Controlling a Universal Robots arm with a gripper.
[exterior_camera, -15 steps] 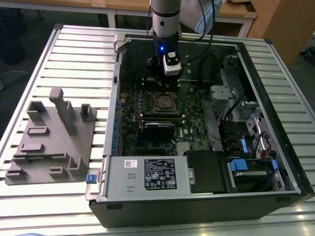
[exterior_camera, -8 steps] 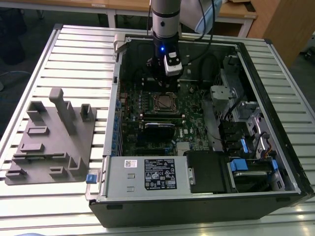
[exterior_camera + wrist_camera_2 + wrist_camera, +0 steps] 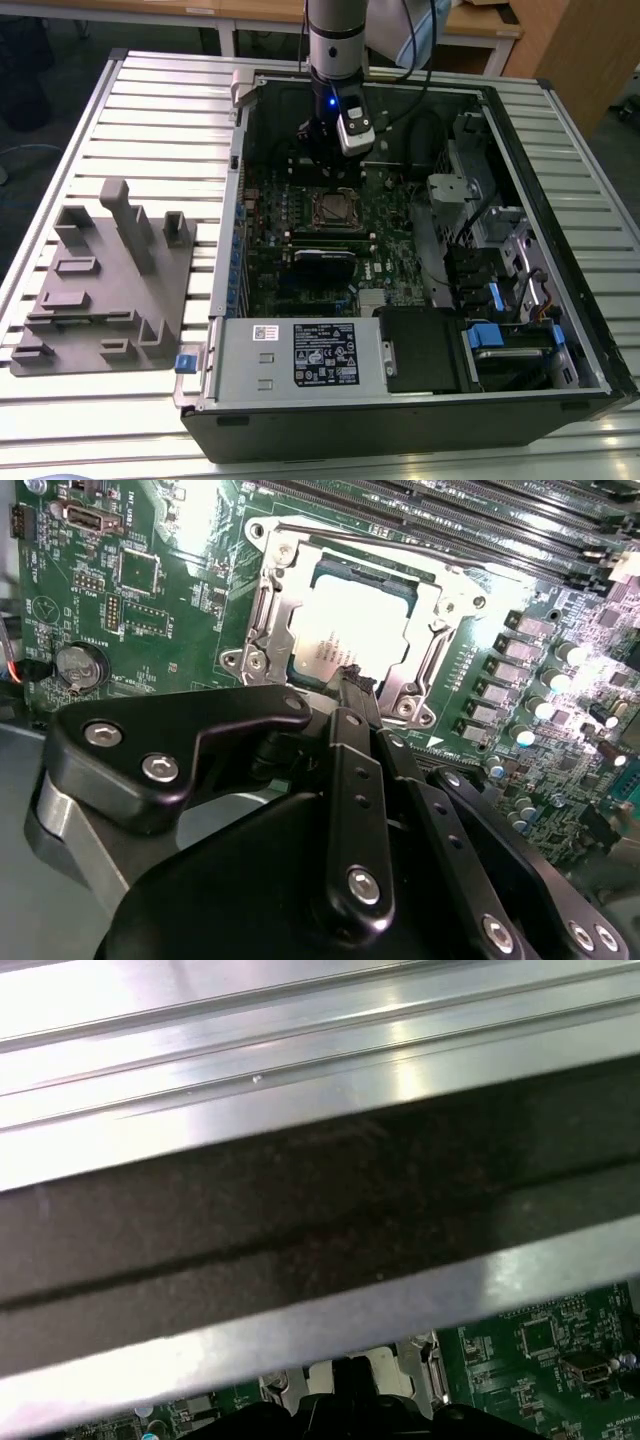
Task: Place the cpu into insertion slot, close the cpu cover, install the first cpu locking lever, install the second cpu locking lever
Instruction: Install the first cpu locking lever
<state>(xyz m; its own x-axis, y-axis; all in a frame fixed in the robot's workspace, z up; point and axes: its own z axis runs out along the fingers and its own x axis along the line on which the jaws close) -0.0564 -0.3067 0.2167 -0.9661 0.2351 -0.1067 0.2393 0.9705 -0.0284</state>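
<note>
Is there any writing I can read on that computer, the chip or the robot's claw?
Black label on the power supply: print too small to read.
Small sticker beside it: unreadable.
cpu top: washed out by glare in the second wrist view, markings illegible.
Green motherboard: white lettering blurred.
gripper: no writing.

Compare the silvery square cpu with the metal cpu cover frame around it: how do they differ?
The silvery square cpu is a solid, flat, glare-bright plate; the metal cpu cover frame is an open frame with a large cut-out. The cpu sits inside; the cover surrounds it, lying over its edges. Both are silvery, square and lie flat on the green board.
</note>
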